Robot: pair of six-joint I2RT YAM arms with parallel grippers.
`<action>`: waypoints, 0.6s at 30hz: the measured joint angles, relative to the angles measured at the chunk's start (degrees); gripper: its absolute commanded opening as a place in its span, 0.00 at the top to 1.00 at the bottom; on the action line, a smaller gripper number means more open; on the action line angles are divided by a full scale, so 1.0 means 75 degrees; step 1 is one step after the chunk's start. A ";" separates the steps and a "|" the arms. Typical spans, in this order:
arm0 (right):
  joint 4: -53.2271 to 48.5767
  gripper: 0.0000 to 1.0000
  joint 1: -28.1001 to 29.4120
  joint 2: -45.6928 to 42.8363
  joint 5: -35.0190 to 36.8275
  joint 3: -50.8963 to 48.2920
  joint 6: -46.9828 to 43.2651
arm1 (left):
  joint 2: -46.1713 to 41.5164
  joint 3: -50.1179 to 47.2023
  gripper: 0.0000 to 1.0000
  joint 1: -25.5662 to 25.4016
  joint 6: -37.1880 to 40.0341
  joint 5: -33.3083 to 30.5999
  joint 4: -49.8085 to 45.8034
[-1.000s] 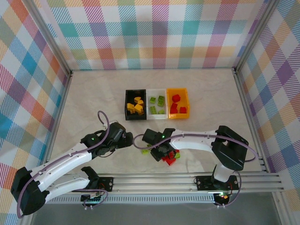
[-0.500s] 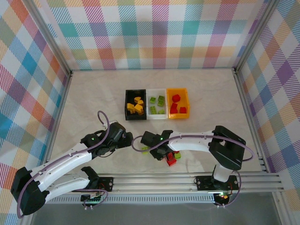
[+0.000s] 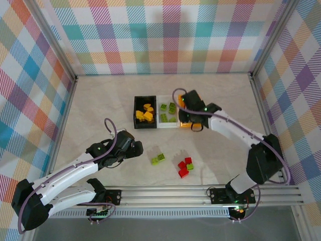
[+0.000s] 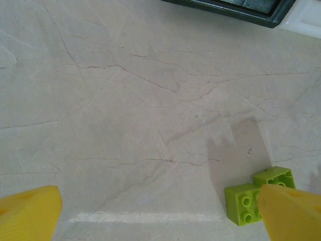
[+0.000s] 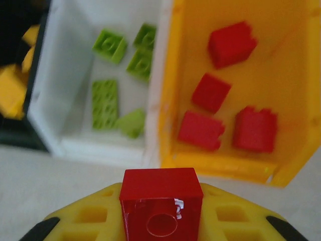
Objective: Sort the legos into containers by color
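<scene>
Right arm has swung off the loose pile by the near edge and up to the bins since a second ago; left arm hasn't budged.

We see the right pincer (image 5: 161, 213) clamped on a red brick (image 5: 161, 186), held just short of the near wall of the orange bin (image 5: 220, 168), which already has four reds inside. We judge the step as delivery of this red, with release not yet done.

In the wrist view the brick lines up with the shared wall between the orange bin and the white bin (image 5: 75, 145), so we'd say the next move calls for a nudge toward the right edge of the counter (image 3: 100, 100) and forward past the rim, then opening. Dropped here, it could clip the wall or land with the greens.

The black bin (image 3: 136, 120) touches the white one on its far-left side; the three bins form a tight row mid-counter, with bare counter all round.

The left pincer (image 4: 160, 216) is wide open and empty, low over the counter toward the near-left corner, well apart from the right arm. Two loose green bricks (image 4: 243, 203) lie just beside its right finger. Leftover red bricks (image 3: 183, 168) sit by the near edge, one more green touching them. Nothing blocks either route.
</scene>
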 measured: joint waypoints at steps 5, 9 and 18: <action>-0.0073 0.75 -0.0560 0.1693 -0.0015 0.1425 0.0245 | 0.0233 0.0184 0.00 0.0000 0.0181 0.0163 0.0032; -0.0326 0.60 -0.0729 0.2550 0.0026 0.2017 0.0490 | 0.0667 0.0455 0.00 -0.0052 0.0428 0.0338 0.0207; -0.0484 0.24 -0.0752 0.2090 -0.0157 0.1862 0.0749 | 0.2372 0.1810 0.00 -0.1122 0.1274 0.0571 0.0478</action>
